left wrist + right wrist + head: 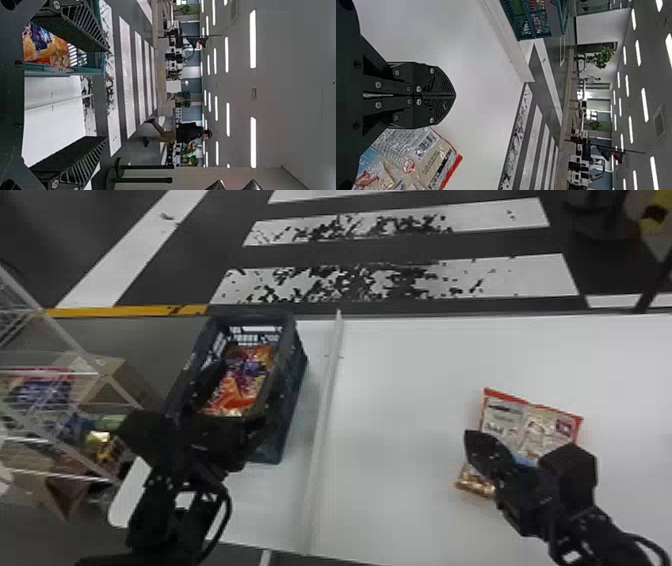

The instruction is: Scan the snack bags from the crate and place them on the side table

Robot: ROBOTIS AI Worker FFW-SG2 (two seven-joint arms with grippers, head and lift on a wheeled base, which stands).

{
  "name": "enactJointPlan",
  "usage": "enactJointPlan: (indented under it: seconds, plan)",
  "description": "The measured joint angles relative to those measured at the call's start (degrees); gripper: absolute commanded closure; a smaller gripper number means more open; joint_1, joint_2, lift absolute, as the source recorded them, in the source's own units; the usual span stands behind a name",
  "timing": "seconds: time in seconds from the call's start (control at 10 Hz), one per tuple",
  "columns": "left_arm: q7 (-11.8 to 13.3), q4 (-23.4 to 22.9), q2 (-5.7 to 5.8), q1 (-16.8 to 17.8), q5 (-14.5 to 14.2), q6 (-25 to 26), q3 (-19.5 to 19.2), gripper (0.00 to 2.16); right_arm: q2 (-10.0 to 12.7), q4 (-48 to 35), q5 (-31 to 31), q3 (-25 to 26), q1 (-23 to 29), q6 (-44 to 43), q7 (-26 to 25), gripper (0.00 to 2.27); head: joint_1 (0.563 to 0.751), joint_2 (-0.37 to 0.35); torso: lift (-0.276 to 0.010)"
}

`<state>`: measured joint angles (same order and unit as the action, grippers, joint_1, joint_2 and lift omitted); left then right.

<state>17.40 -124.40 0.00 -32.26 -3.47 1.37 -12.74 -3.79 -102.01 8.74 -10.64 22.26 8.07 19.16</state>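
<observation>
One red-edged snack bag lies flat on the white table, right of centre in the head view and a little below mid-height. Its red edge faces the top of the frame, sloping down towards the right, and the bag's sides run down and slightly left from it. Its barcode side is up. The lower part passes beneath the right gripper, so its full long axis is hidden. A gold-coloured corner shows at lower left, probably of the same bag, though the black gripper covers the join.

The right gripper's two fingers meet along their length with nothing between them.

Left of centre, the dark crate has its long axis slanting from lower left to upper right. Inside, orange and purple snack bags overlap along that slant; their near ends are cut off from sight by the left gripper and the crate wall. That gripper is spread wide at the crate's near part, its fingers well apart and holding nothing.

Between crate and red-edged bag, a raised white strip runs up the frame, leaning slightly right.
</observation>
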Motion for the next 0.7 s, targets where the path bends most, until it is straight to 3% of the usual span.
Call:
enactJointPlan:
  seconds: [0.7]
  plan:
    - [0.92,0.95,0.0,0.34,-0.4,0.0,-0.26,0.09,0.09,7.47,2.81,-1.57,-5.13,2.39,-0.18,2.01,0.695,0.273,-0.094]
